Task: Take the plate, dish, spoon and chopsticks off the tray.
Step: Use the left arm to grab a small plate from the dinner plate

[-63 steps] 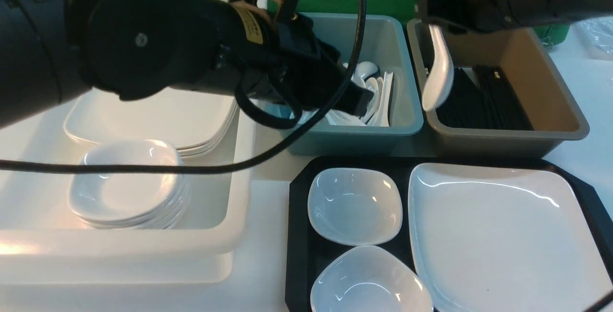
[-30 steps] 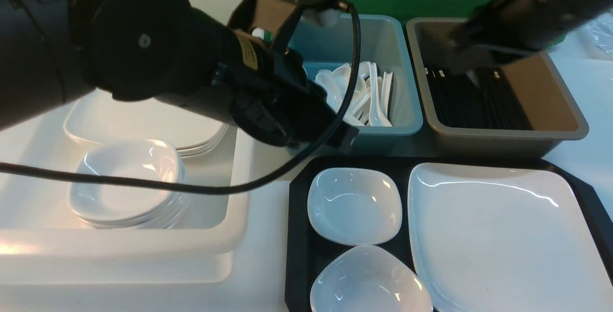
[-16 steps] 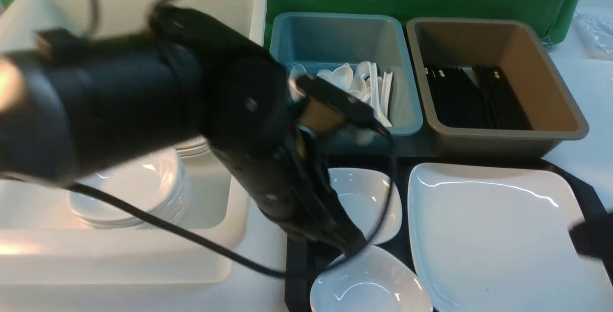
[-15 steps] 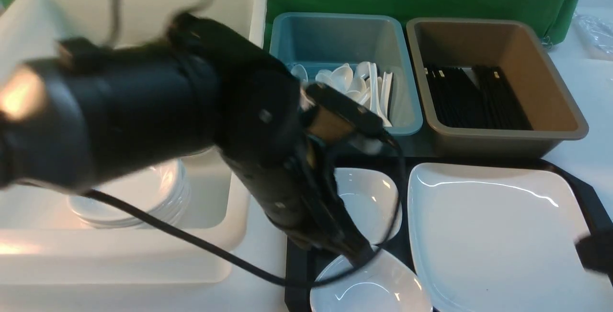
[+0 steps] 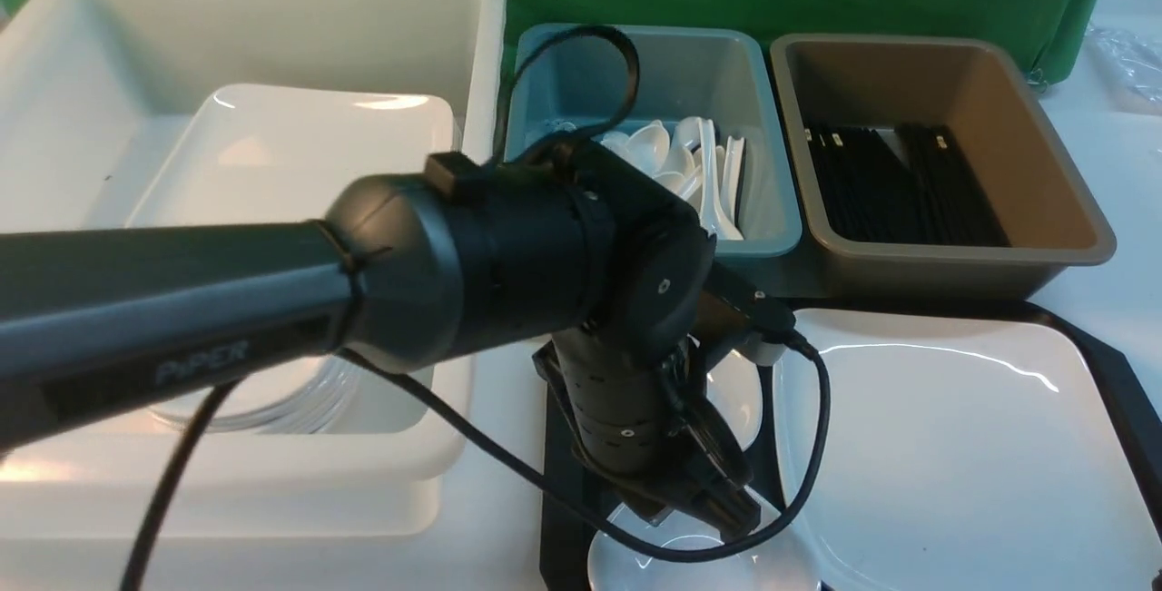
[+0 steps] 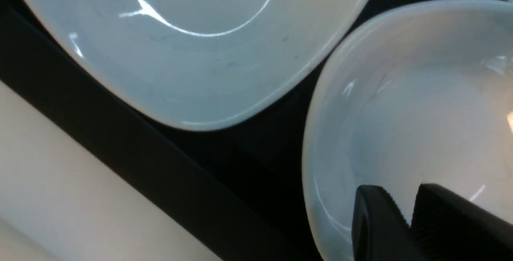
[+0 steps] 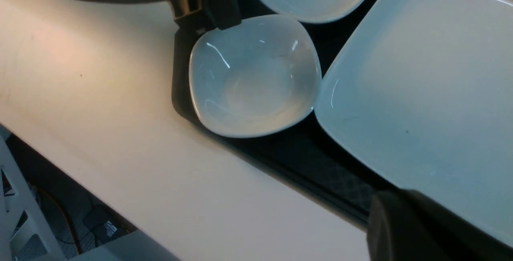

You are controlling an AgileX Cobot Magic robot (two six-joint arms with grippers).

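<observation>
On the black tray [image 5: 1121, 382] lies the large white plate [image 5: 953, 446], with two small white dishes to its left. My left gripper [image 5: 722, 509] points down at the near dish [image 5: 672, 564]. In the left wrist view its fingertips [image 6: 374, 217] hang just inside that dish's [image 6: 421, 104] rim, slightly parted, so it is open and holds nothing. The far dish [image 6: 200, 32] is mostly hidden behind the left arm in the front view. My right gripper [image 7: 384, 209] is shut and empty over the tray's [image 7: 320, 168] near rim, beside the plate [image 7: 421, 72]. It is out of the front view.
A teal bin [image 5: 772, 119] behind the tray holds several white spoons [image 5: 699, 164]. A brown bin [image 5: 1044, 119] holds black chopsticks [image 5: 908, 182]. A big white bin [image 5: 272, 19] on the left holds stacked plates [image 5: 300, 155] and dishes [image 5: 272, 400].
My left arm swung from the bins down onto the tray, and its jaws parted a little over the near dish. The right arm, which held a spoon earlier, left the front view.
</observation>
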